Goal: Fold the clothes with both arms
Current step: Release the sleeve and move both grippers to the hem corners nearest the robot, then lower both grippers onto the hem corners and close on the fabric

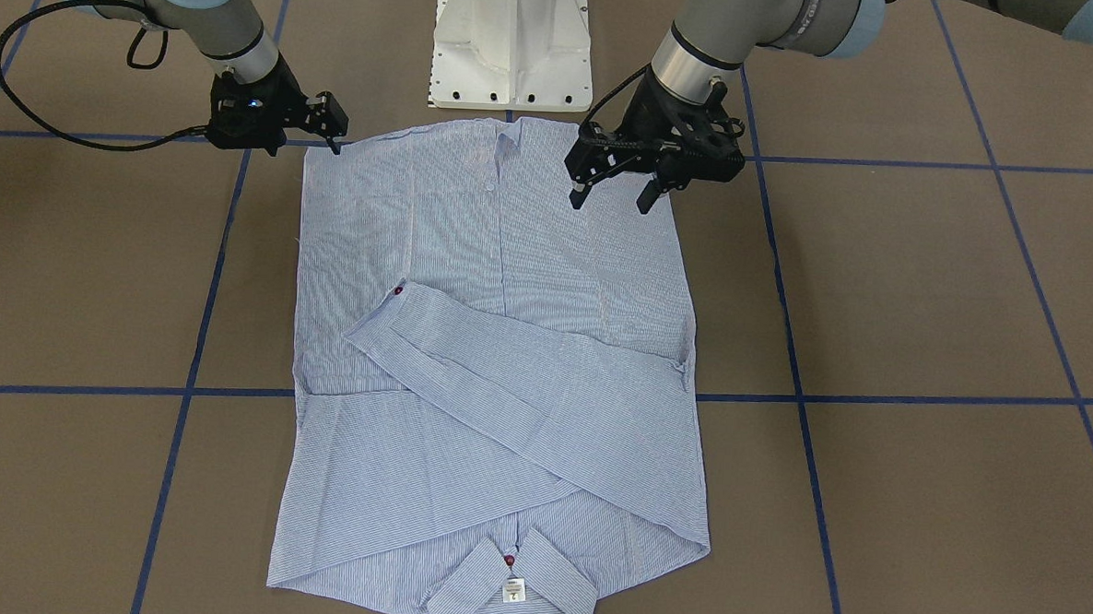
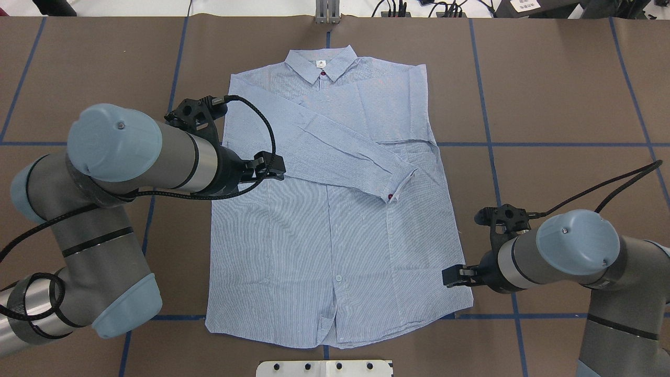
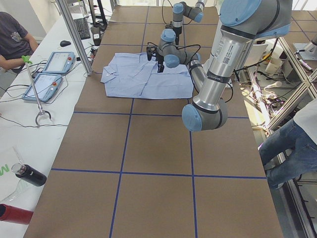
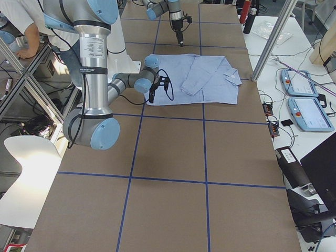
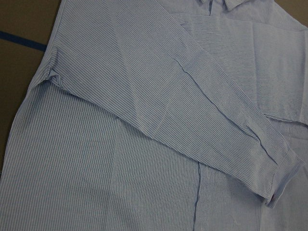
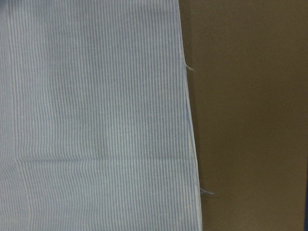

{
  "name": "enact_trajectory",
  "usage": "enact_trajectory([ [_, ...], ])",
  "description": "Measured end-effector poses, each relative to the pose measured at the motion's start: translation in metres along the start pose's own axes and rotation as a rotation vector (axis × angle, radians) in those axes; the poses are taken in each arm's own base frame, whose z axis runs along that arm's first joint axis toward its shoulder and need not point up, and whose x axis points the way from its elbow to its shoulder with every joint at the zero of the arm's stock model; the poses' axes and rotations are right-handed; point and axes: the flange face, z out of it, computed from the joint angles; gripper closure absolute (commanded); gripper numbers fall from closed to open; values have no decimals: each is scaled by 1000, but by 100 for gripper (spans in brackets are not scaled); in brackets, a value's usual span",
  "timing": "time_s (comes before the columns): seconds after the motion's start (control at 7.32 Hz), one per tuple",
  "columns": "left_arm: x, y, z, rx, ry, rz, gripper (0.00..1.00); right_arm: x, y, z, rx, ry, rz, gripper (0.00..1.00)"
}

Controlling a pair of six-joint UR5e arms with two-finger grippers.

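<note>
The light blue striped shirt [image 2: 335,246] lies flat on the brown table, collar [image 2: 322,63] at the far edge and hem toward the robot base. One sleeve [image 2: 345,149] is folded diagonally across the chest, its cuff with a dark red button [image 2: 390,197] pointing right. My left gripper [image 1: 610,199] hovers open above the shirt's left side with nothing between its fingers. My right gripper [image 1: 332,139] sits low beside the shirt's right hem corner [image 2: 463,301]; its jaws are open. The wrist views show only cloth [image 5: 144,120] and the shirt's edge [image 6: 190,120].
The white pedestal base [image 1: 512,42] stands just behind the hem. Blue tape lines [image 1: 875,395] grid the brown table. Beyond the far edge are control tablets [image 3: 49,74] and bottles [image 3: 29,176]. A seated person [image 3: 12,34] is at that side, another [image 3: 292,144] near the robot.
</note>
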Motion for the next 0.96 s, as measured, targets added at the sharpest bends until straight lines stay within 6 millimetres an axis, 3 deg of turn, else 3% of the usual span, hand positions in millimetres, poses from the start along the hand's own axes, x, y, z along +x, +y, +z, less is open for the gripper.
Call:
enact_trajectory([
  [0.27,0,0,0,0,1,0,0,5,5,22,-26,34,0,18],
  [0.55,0,0,-1,1,1,0,0,6,7,29,-43,44,-1,46],
  [0.96,0,0,0,1,-4,-1,0,7,10,31,-66,44,-1,69],
])
